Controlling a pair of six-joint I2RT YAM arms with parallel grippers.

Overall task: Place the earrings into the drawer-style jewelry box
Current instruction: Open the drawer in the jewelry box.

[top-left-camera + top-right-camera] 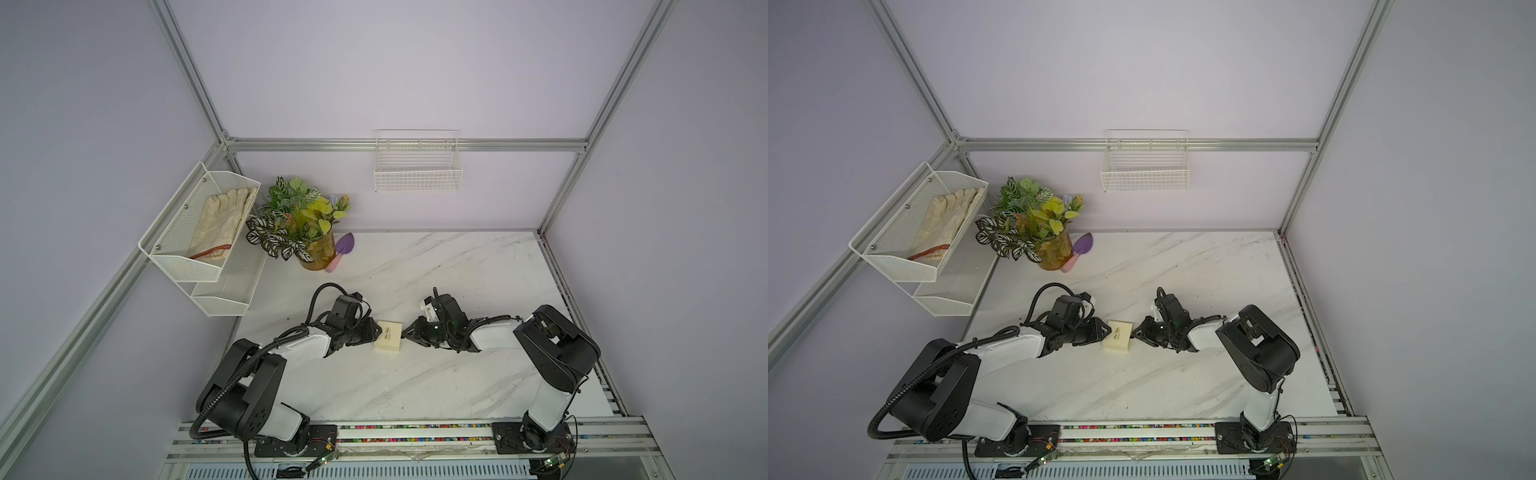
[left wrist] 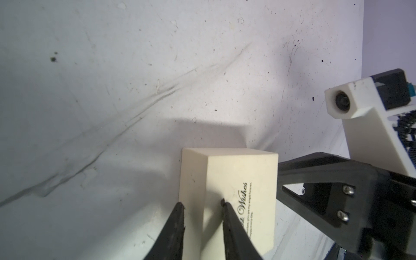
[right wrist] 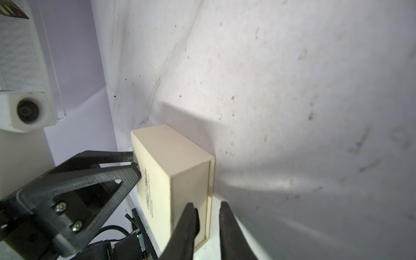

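Note:
The drawer-style jewelry box (image 1: 388,336) (image 1: 1118,334) is a small cream box with dark script on its lid, lying mid-table between both arms. My left gripper (image 1: 376,332) (image 2: 201,203) is closing on the box's near end. One finger lies on the lettered top (image 2: 238,180) and the other under the bottom edge. My right gripper (image 1: 405,334) (image 3: 207,204) is at the opposite end, where the drawer front (image 3: 191,191) faces it. Its jaws stand a narrow gap apart, with one finger before that face and the other near the table. The earrings and the pull tab are hidden.
At the back left stand a potted plant (image 1: 316,253) and a purple trowel (image 1: 343,249). A white mesh shelf (image 1: 199,224) holding a glove hangs on the left wall. A wire basket (image 1: 417,170) hangs on the back wall. The marble tabletop (image 1: 457,270) spreads behind the arms.

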